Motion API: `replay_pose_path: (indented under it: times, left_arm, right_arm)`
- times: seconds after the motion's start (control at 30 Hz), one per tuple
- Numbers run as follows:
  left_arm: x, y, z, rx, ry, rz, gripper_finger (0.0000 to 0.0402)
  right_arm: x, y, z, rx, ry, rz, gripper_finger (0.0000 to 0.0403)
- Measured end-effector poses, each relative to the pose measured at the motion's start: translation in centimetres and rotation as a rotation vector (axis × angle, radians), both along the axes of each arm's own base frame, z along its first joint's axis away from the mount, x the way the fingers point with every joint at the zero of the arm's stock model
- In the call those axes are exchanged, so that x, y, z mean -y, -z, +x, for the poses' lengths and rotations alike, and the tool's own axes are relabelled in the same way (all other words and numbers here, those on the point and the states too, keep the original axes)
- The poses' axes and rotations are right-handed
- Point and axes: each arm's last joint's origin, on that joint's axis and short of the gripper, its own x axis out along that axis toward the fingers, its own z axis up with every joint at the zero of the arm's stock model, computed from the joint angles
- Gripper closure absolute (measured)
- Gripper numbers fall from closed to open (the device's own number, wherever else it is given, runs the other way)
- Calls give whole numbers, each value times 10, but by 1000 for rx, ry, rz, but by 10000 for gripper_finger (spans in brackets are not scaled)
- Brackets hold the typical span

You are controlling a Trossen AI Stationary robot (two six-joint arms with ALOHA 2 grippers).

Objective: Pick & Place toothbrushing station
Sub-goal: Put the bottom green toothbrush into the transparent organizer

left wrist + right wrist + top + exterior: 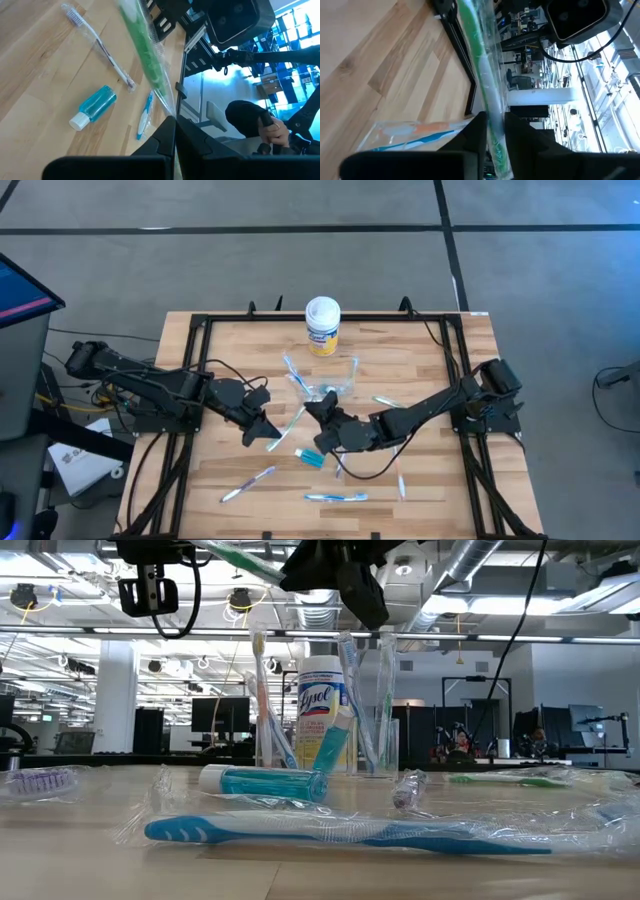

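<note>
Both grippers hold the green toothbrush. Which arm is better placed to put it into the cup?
Probably the right. The right gripper grips the green toothbrush just beside the cup, while the left gripper holds it farther from the cup.

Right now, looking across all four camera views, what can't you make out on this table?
- Green toothbrush in a clear wrapper: its end at the right gripper. The picture edges cut it off in both wrist views, and the right gripper covers it in the high view.
- Small see-through plastic cup: how many brushes it holds. They overlap in the low view and are too small in the high view.
</note>
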Motion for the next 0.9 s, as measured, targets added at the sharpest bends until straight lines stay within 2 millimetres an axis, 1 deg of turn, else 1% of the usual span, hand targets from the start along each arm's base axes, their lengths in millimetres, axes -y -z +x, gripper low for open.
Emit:
replay_pose_path:
  times: [0.13,0.2,0.7,0.9]
  left_arm:
    - [0,0,0,2,-1,0,401]
    - [0,0,0,0,-3,2,401]
    - [0,0,0,5,2,7,400]
    - [-1,0,1,18,-12,33,384]
  right_arm:
    - [1,1,0,-8,1,-2,389]
    - [1,0,0,-2,1,0,398]
    - [1,2,-1,-8,5,16,403]
    - [1,4,-2,-23,13,26,403]
